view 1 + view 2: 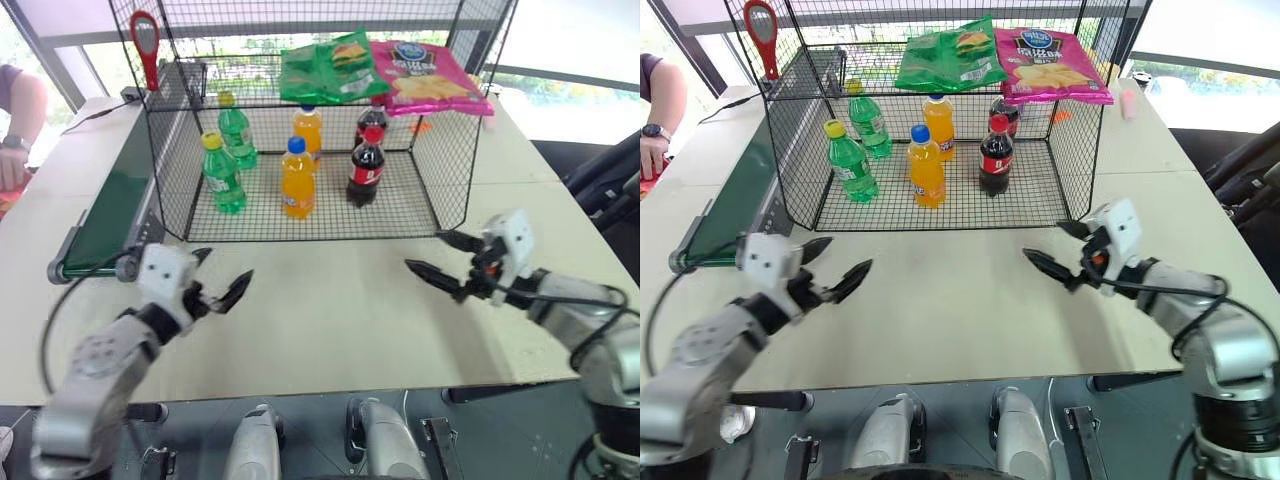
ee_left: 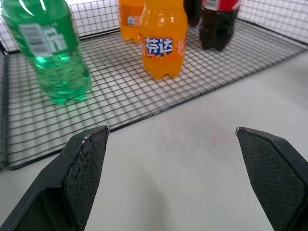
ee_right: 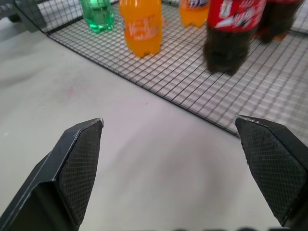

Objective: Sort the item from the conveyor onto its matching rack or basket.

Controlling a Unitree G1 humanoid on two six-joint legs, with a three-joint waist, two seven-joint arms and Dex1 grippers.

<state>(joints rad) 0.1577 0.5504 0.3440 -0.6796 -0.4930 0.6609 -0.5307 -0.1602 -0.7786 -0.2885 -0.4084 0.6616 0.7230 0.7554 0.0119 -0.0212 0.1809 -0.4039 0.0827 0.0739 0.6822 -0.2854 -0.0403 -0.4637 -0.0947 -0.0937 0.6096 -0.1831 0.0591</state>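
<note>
The item is out of view. The conveyor (image 1: 112,200), a dark green belt in a grey frame, runs along the left side of the table, and nothing lies on the stretch I can see. The rack (image 1: 245,88), the upper wire shelf of the mesh cage, carries a green chip bag (image 1: 325,68) and a pink chip bag (image 1: 430,78). My left gripper (image 1: 226,267) hovers open and holds nothing, over the table just in front of the cage's left corner. My right gripper (image 1: 425,250) is open too, near the cage's right front corner, with nothing between its fingers.
On the cage floor stand two green bottles (image 1: 222,175), two orange bottles (image 1: 297,180) and two cola bottles (image 1: 365,168). A red paddle-shaped thing (image 1: 145,40) is at the cage's upper left front corner. A person's arm (image 1: 15,125) rests at the far left. Bare table (image 1: 320,310) lies between my grippers.
</note>
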